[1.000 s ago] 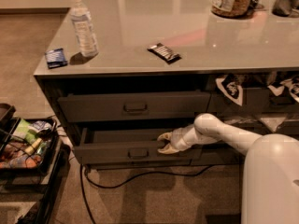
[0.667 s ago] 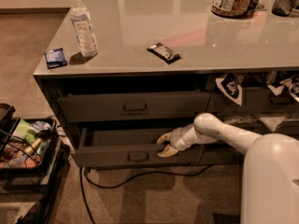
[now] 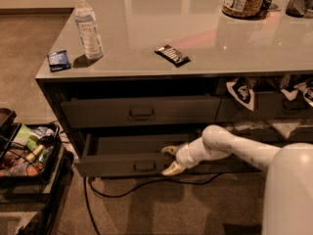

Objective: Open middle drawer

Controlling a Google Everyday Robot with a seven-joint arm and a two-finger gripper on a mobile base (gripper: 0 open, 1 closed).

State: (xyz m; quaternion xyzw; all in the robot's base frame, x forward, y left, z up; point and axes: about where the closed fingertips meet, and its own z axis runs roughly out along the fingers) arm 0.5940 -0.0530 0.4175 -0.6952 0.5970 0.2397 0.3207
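The claw (image 3: 169, 159) is under the front edge of the counter (image 3: 205, 48), a little to the left of the middle of this edge. Its two fingers are partly apart and stand over the top rim of the front panel of the middle drawer (image 3: 107, 166). One finger is inside the drawer and the other is on the outer face, just to the right of the small pull (image 3: 145, 166). The panel is between them, so I judge that the claw has hold of the rim and not of the pull.

The middle drawer lies below the part of the front edge that runs to the front left corner. It is already some way out, and its dark inside shows behind the panel. The drawer above it (image 3: 98, 112) is closed or nearly closed.

The step in hand is the pull outward. To do it well, the claw should draw straight away from the front edge, level, and at right angle to it. The grip is to the right of the drawer's centre, so I think the drawer may turn a little and stick on its rails. A slow and even pull helps against this. The arm (image 3: 220, 143) comes from the right side at an angle, so the wrist should stay in line with the direction of the pull. The inner finger should not slip up over the rim, otherwise the hold is lost. A cable (image 3: 122, 189) lies on the floor below the drawer, apart from the claw.
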